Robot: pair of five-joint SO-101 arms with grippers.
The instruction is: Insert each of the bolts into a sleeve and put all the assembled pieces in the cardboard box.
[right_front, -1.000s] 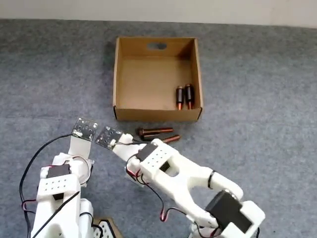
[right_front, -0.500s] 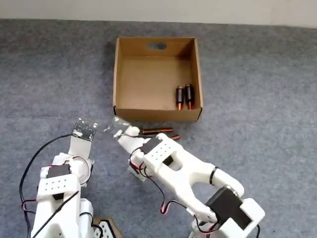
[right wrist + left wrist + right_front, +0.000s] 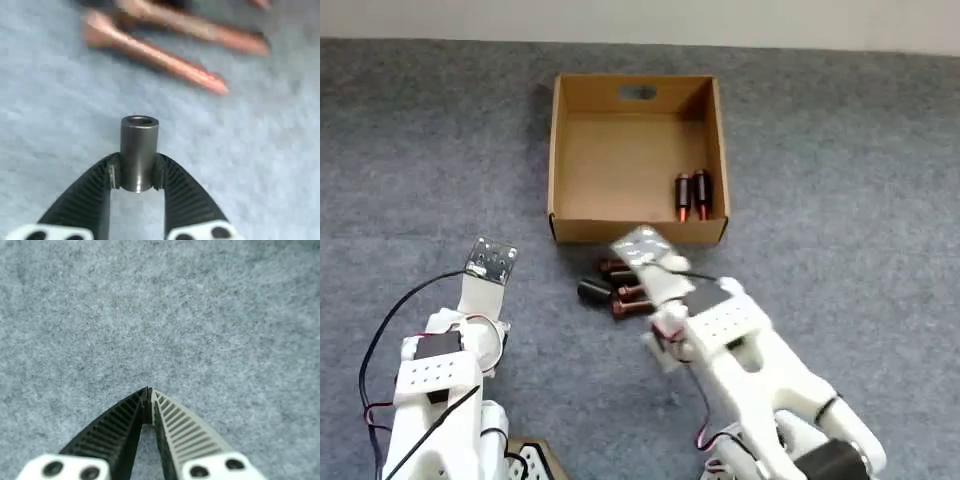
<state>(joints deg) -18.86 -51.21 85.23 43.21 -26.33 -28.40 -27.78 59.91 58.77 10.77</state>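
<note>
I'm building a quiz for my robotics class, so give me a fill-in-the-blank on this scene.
1. The right gripper is shut on a dark ____.
2. The cardboard box holds ____ assembled pieces.
3. The left gripper is ____, holding nothing.
4. The bare bolts lie on the grey carpet, not in the ____.
Missing words: sleeve; two; shut; box.

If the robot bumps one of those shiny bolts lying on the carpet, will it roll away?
Probably a little. The bolt is round and lies on its side, so a sideways nudge would likely roll it. Its wider head should make it curve, and the fuzzy carpet likely stops it soon. It looks like metal, so probably stiff.
</note>
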